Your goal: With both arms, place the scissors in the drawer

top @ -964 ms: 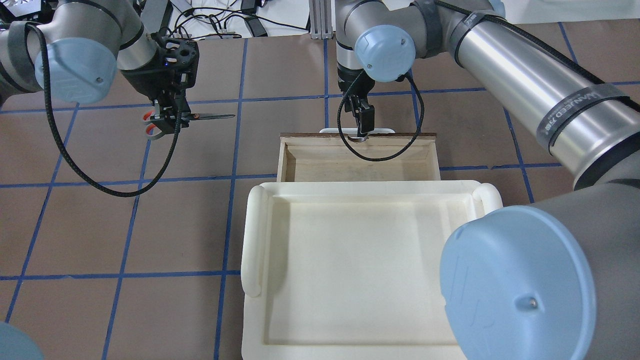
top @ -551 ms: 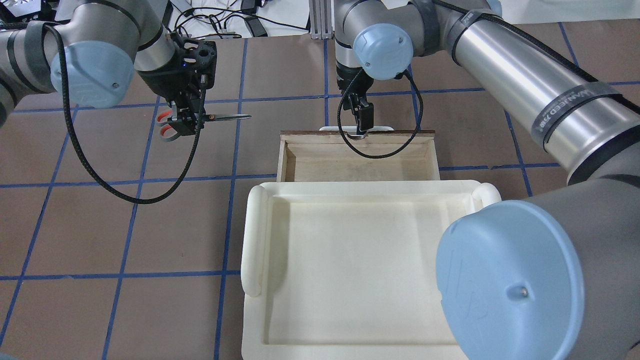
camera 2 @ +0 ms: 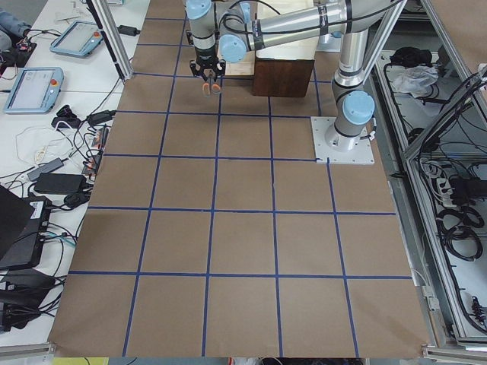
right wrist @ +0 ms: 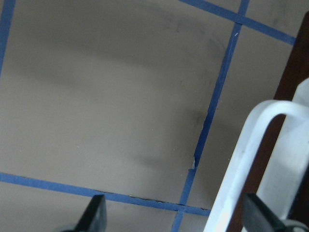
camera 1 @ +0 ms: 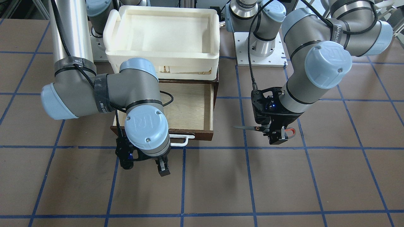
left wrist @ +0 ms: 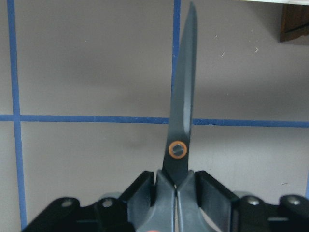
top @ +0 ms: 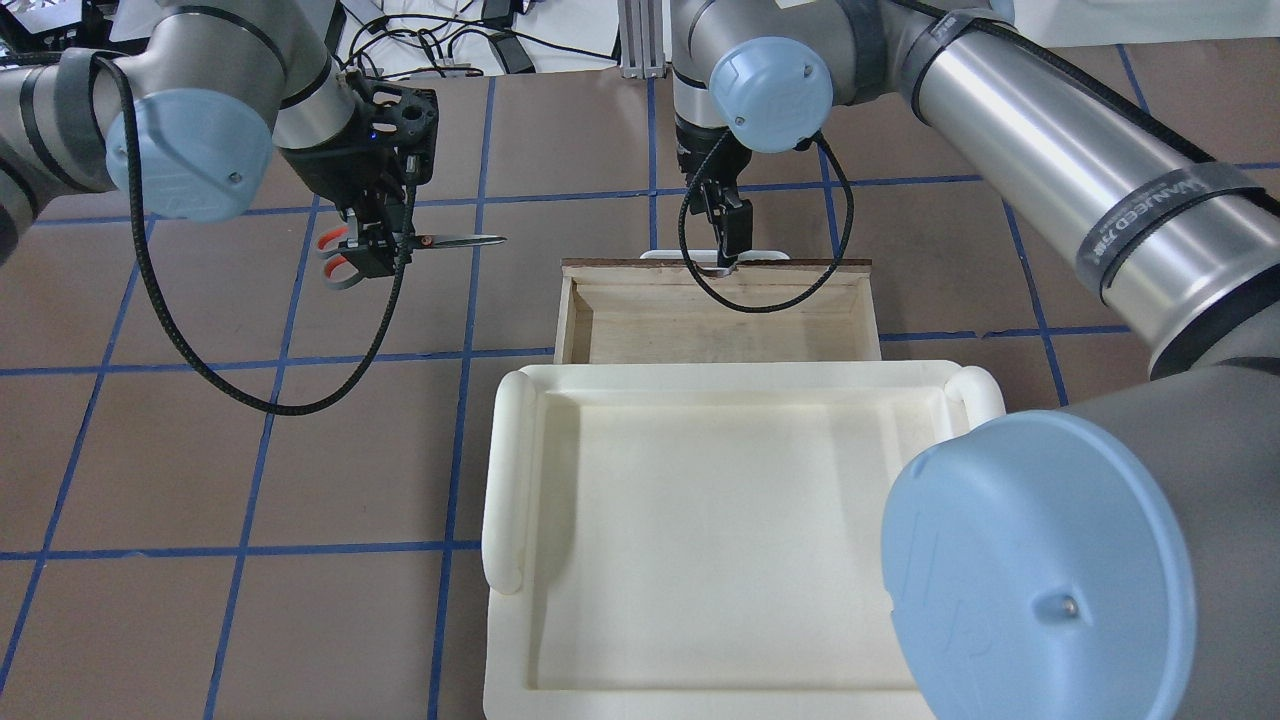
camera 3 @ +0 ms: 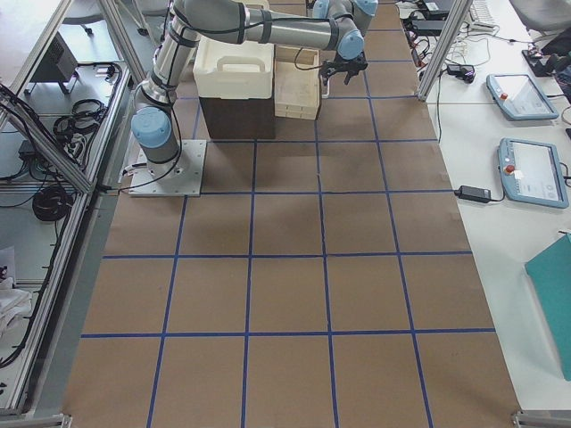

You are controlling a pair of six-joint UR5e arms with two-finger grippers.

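Note:
My left gripper (top: 375, 245) is shut on the handles of the scissors (top: 455, 240) and holds them level above the table, left of the drawer, blades pointing toward it. In the left wrist view the dark blades (left wrist: 182, 111) stick out past the closed gripper (left wrist: 175, 193). The dark brown drawer (top: 565, 320) is pulled open and its plywood inside shows nothing in it. My right gripper (camera 1: 146, 165) is open, with the white bar handle (camera 1: 181, 140) between its fingers. In the right wrist view its fingers (right wrist: 95, 215) stand wide apart on either side of the handle (right wrist: 241, 164).
A cream-white plastic tray (top: 505, 480) sits on top of the cabinet, right behind the open drawer. The brown table has blue tape grid lines (top: 460, 350). The right arm's forearm (top: 1050, 150) reaches over the table's right half.
My left gripper has carried the scissors to the right, closer to the drawer. My right gripper has stayed at the drawer handle.

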